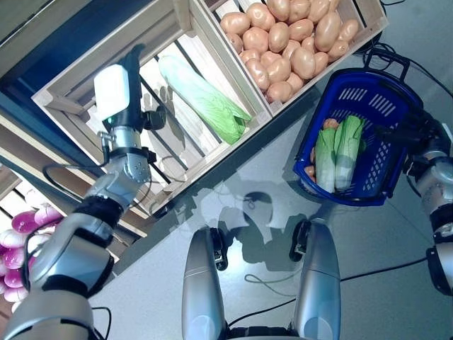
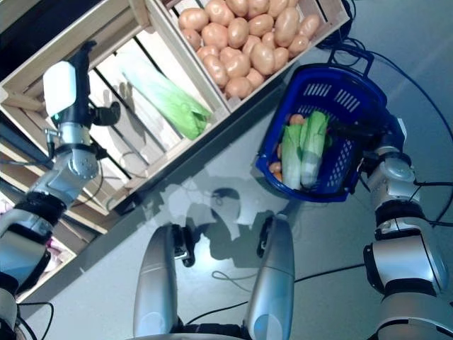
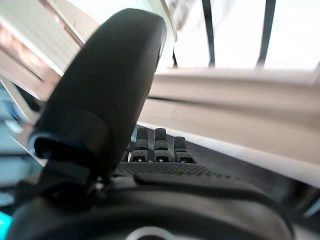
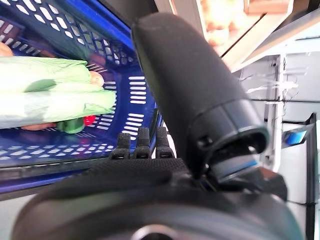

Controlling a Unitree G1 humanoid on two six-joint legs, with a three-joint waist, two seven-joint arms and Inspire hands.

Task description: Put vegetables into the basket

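Note:
The blue basket (image 1: 386, 99) stands on the floor at the right. In it lie two long green-and-white leafy vegetables (image 1: 338, 152) over some small orange-brown round ones (image 1: 330, 123). My left hand (image 1: 131, 92) reaches up into a wooden crate (image 1: 71, 106) on the stand, fingers straight and empty. A long pale green cabbage (image 1: 202, 95) lies a short way to its right, apart from it. My right hand (image 1: 403, 131) is beside the basket's right rim, fingers straight (image 4: 142, 142), holding nothing. The basket's wall (image 4: 50, 25) and the leafy vegetables (image 4: 55, 95) lie just past those fingers.
The wooden stand runs along the top, with a second crate (image 1: 368, 32) of vegetables up and to the left of the basket. A lower shelf (image 1: 21, 227) sits at the far left. Grey floor lies between the stand and the basket.

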